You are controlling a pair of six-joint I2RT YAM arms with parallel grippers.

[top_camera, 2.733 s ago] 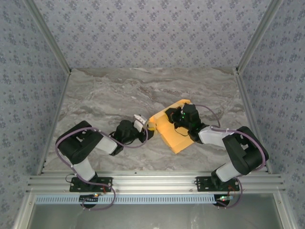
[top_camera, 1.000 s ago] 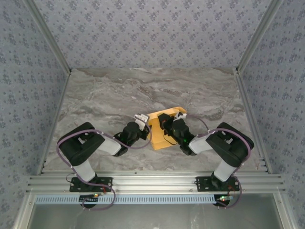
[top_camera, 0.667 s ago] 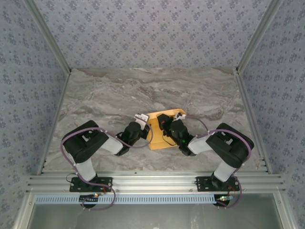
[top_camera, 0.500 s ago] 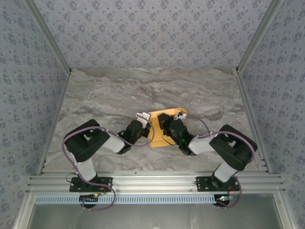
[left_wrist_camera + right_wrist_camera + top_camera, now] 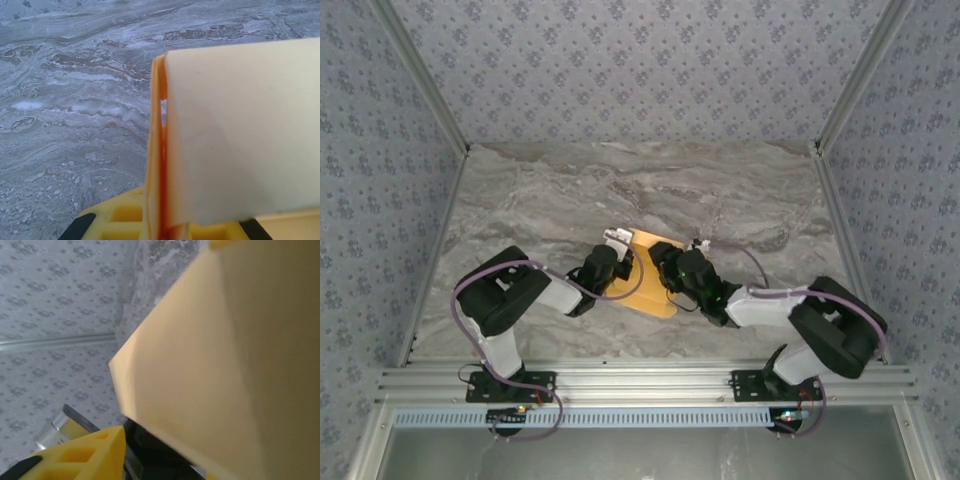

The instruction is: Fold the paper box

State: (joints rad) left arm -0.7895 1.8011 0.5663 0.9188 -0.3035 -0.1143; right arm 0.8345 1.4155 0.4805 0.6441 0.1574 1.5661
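From above, a grey marbled table is seen, closed in at 9, 12 and 3 o'clock by walls papered in a blue-grey flower print, with a metal rail along the 6 o'clock edge. The paper box is found just toward 6 o'clock from the table's middle, tilted. The left gripper is set at its 11 o'clock corner and the right gripper at its 3 o'clock side.

At the left wrist, the paper box is seen standing on edge over the table, its fold pinched between the 2 closed yellow fingers at 6 o'clock.

At the right wrist, the paper box is spread from 12 to 5 o'clock, with 1 yellow finger at 7 o'clock, the wall at 10 o'clock and a strip of table at 12 o'clock. This gripper stands about half open; whether anything is held cannot be told.
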